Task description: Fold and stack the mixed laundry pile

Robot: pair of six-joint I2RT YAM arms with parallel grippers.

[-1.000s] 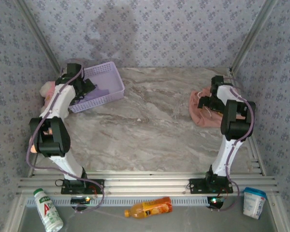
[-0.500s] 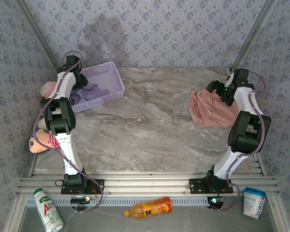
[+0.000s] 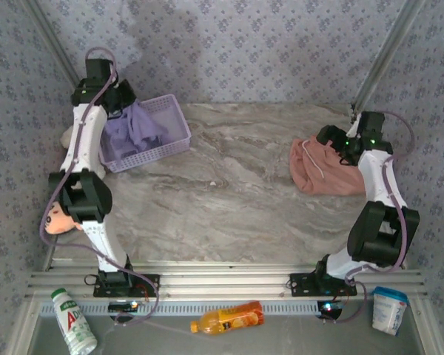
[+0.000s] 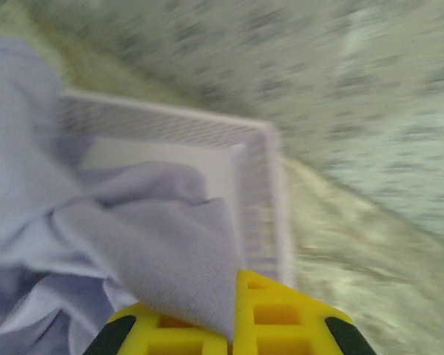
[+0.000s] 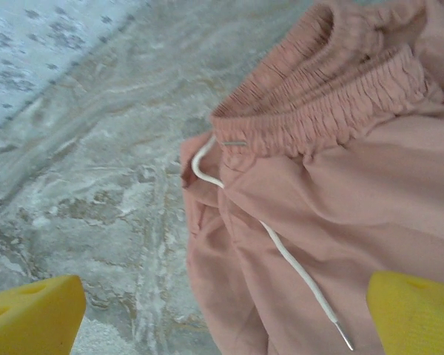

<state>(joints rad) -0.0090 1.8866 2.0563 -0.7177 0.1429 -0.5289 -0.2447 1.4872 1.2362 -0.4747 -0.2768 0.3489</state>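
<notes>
The lavender T-shirt (image 3: 135, 127) hangs bunched above the lavender mesh basket (image 3: 179, 122) at the far left of the surface (image 3: 229, 200), with its lower folds inside the basket. The left hand (image 3: 124, 100) is clenched on an upper fold of the T-shirt. In the left wrist view, cloth is pinched at its yellow fingers (image 4: 274, 318).

The salmon-pink garment (image 3: 322, 171) lies crumpled on the surface at the far right, with a white drawstring (image 5: 281, 255) across it. The right hand (image 3: 327, 137) hovers over this garment, fingers spread wide, grasping nothing.

A plush toy (image 3: 57, 218) lies at the left edge.
</notes>
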